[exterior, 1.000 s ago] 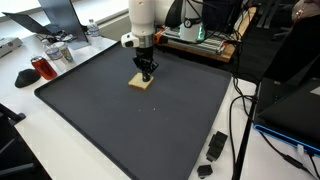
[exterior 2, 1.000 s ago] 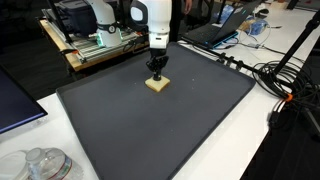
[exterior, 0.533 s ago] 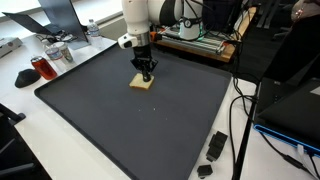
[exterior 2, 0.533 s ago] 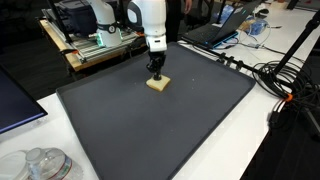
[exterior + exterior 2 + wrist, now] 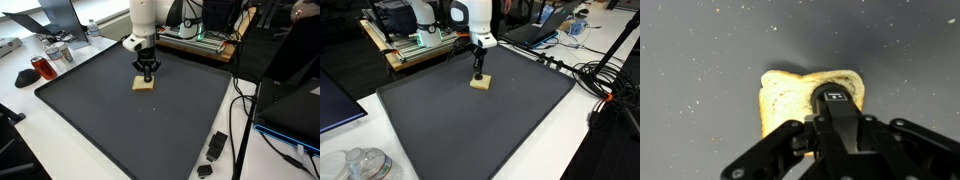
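Wrist view: pincer (image 5: 836, 120) poised directly over a toast slice (image 5: 790, 95) lying flat on the dark mat (image 5: 700, 50); finger spacing cannot be told. Both exterior views place the slice toward the tabletop's (image 5: 15, 100) far side.

Bright even room light, soft shadows, wrist view slightly blurred.

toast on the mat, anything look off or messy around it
A bit messy. The toast lies flat and whole on the dark mat, with the gripper right above it. The pale specks in the wrist view look like crumbs.
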